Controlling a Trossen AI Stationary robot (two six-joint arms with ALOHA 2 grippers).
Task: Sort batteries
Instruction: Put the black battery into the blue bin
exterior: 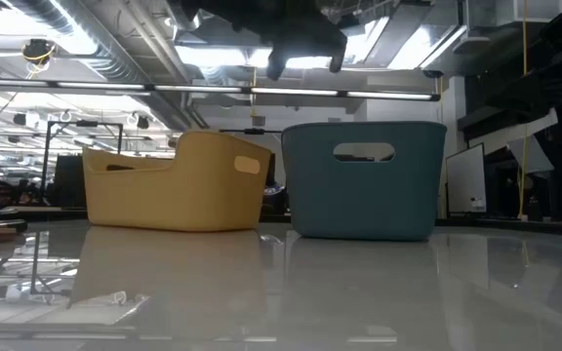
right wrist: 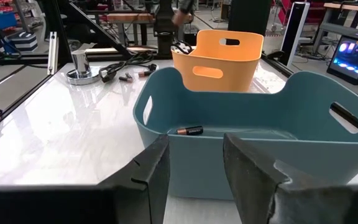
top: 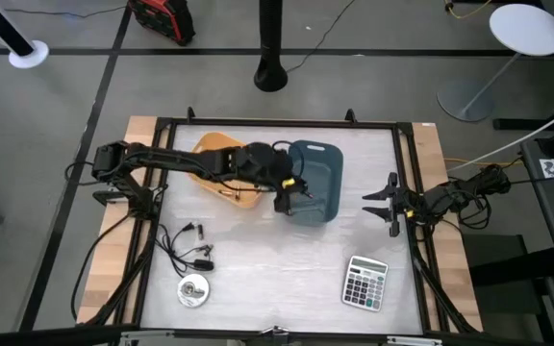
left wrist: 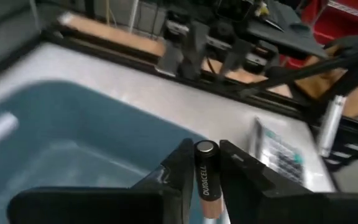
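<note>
One battery [right wrist: 189, 130] lies in the blue bin [right wrist: 253, 158]. The left gripper [left wrist: 205, 163] pinches another battery [left wrist: 205, 177] over it. Right gripper's [top: 390, 203] fingers are spread. More batteries [right wrist: 134, 75] wait on the table [right wrist: 55, 130].

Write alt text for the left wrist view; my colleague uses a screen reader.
The left gripper is shut on a black and copper Duracell battery, held above the blue bin. Beyond the bin lie the white table and a calculator.

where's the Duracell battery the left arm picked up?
Left wrist view: the Duracell battery is clamped in the left gripper, above the blue bin, beside the yellow bin.
</note>
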